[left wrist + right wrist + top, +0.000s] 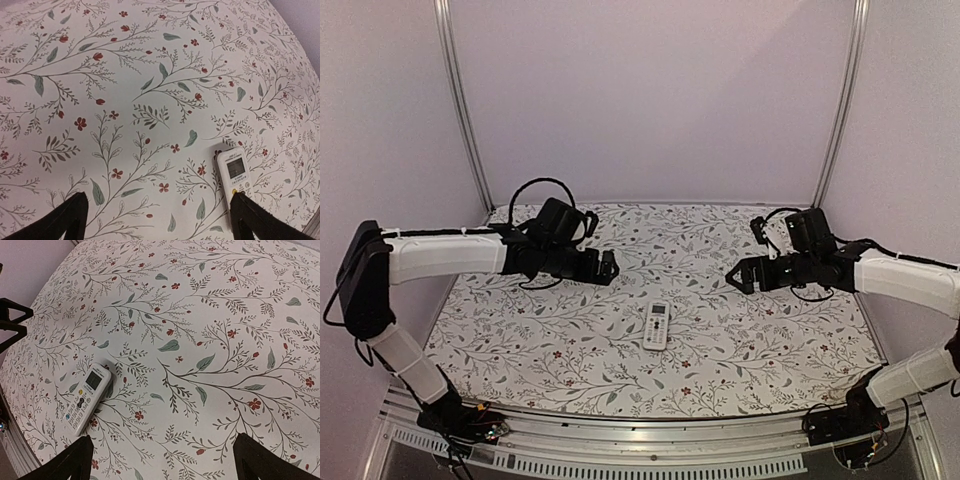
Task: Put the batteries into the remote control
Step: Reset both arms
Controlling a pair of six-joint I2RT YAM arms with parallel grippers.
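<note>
The remote control [657,325] is a slim white handset lying face up, screen and buttons showing, near the middle of the flowered table. It also shows at the lower right of the left wrist view [233,172] and at the lower left of the right wrist view [89,396]. My left gripper [610,267] hovers open to the remote's upper left, nothing between its fingers [159,200]. My right gripper [735,278] hovers open to the remote's upper right, also empty [163,440]. The batteries are out of view.
A floral cloth [560,330] covers the table. Aluminium posts [460,100] [840,100] rise at the back corners before pale purple walls. A metal rail [650,440] runs along the near edge between the arm bases.
</note>
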